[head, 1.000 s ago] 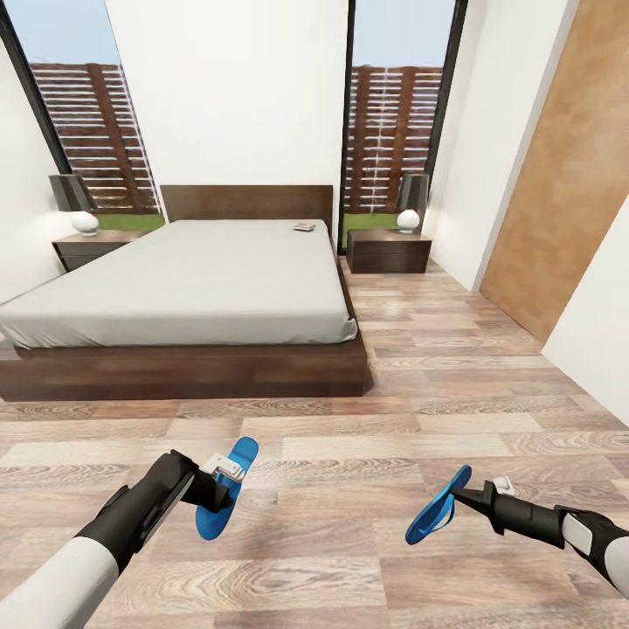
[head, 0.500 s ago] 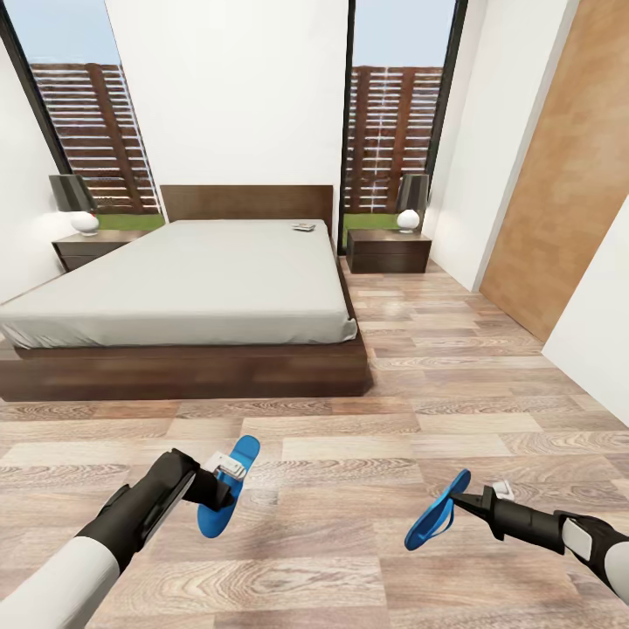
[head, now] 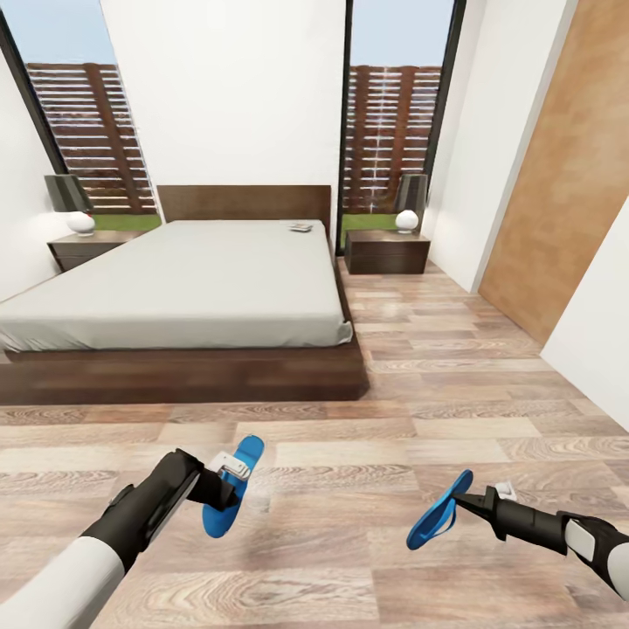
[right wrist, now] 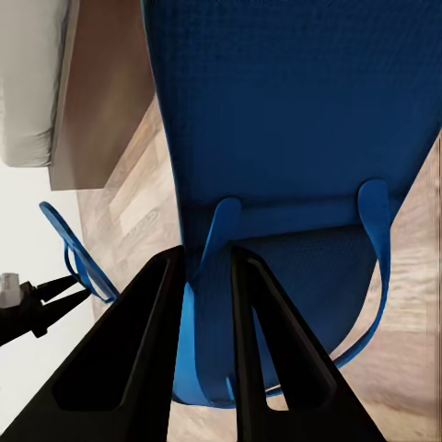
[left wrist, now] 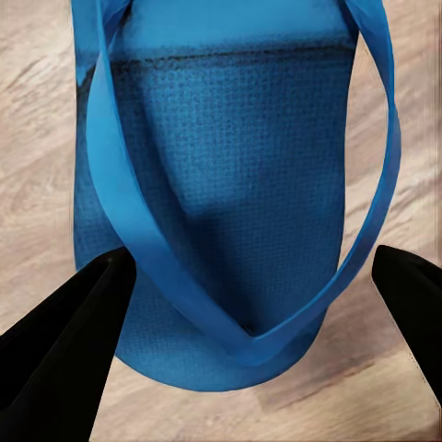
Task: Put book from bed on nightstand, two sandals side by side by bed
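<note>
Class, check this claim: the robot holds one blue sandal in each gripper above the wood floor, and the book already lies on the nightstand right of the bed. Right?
Not quite. The book lies on the bed, near the headboard, not on the nightstand; the head view shows it. The rest holds: left gripper and right gripper each hold a sandal.

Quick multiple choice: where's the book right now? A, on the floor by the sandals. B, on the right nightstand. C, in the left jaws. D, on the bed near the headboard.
D: in the head view the book lies on the mattress of the bed, close to the headboard's right end.
</note>
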